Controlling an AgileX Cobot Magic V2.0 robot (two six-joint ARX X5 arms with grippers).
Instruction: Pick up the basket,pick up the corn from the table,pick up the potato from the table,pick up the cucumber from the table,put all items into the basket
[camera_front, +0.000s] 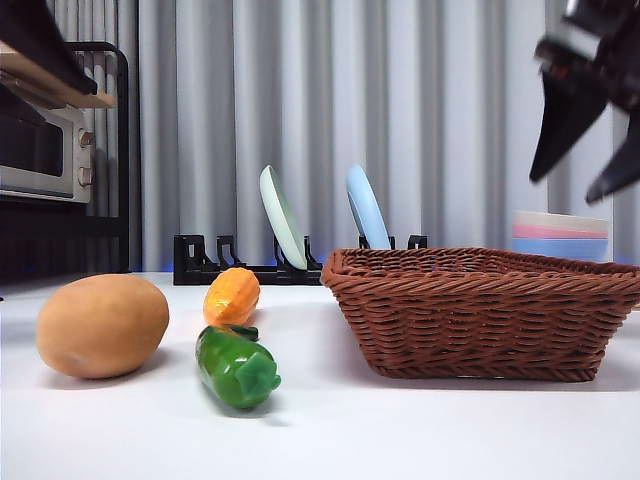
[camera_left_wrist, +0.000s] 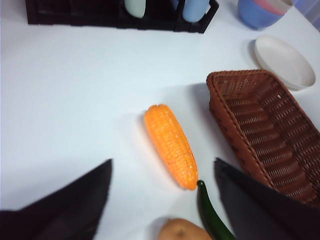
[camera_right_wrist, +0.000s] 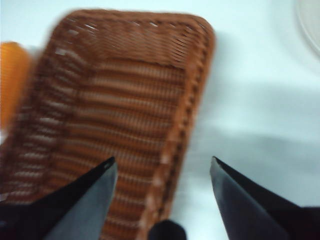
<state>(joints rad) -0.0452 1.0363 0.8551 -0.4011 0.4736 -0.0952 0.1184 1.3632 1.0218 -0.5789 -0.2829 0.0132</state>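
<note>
I am holding my left gripper (camera_left_wrist: 162, 200) spread above the corn (camera_left_wrist: 170, 145); the potato (camera_front: 102, 325) and cucumber (camera_front: 236, 367) are lying close beneath it. My right gripper (camera_right_wrist: 162, 195), also spread, is still above the basket (camera_right_wrist: 120, 115) rim, which looks light, stiff and graspable there.

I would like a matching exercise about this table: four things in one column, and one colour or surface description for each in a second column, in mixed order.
Things:
1. corn
2. potato
3. cucumber
4. basket

Descriptions:
A. glossy dark green
B. reddish-brown woven wicker
C. bumpy orange-yellow
D. smooth tan-brown oval

Pairs: 1-C, 2-D, 3-A, 4-B
</note>
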